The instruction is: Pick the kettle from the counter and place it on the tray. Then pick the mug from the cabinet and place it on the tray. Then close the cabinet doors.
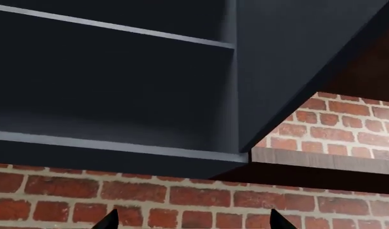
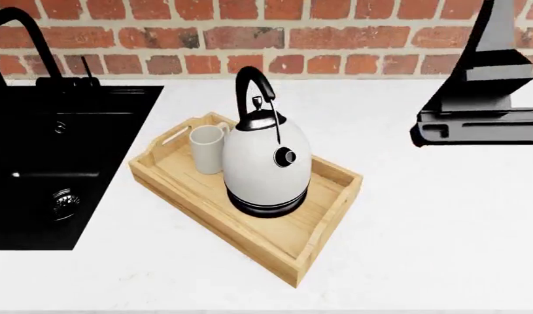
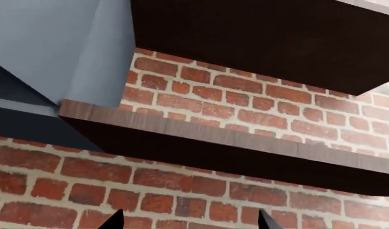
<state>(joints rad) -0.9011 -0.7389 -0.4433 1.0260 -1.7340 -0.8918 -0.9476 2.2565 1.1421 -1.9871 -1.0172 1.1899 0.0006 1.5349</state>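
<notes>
So the kettle (image 2: 268,167) and the mug (image 2: 206,148) are both sitting in the tray (image 2: 327,219) on the counter (image 2: 441,222). In the head view the mug is at about 10 o'clock from the kettle, just beside it, maybe touching, can't really tell. The tray lies at an angle, with the black sink (image 2: 48,163) over at its 9 o'clock and plain white worktop open all around its 3 and 6 o'clock sides.

Neither pincer is anywhere near the tray. The left gripper (image 1: 191,220) only shows two dark tips at the edge of its wrist view, set well apart with brick wall between them, so it's spread and holding nothing. It faces the cabinet (image 1: 118,86), which is open: dark inside, shelves bare as far as I can see, with a dark door (image 1: 296,62) swung out edge-on.

Same deal with the right gripper (image 3: 190,220): tips apart, nothing pinched. It's looking at brick wall (image 3: 181,191) and wooden shelves (image 3: 201,143), with a grey cabinet panel (image 3: 47,43) off to one side.

In the head view one arm (image 2: 484,104) sits raised at 2 o'clock from the kettle, well clear of it.
</notes>
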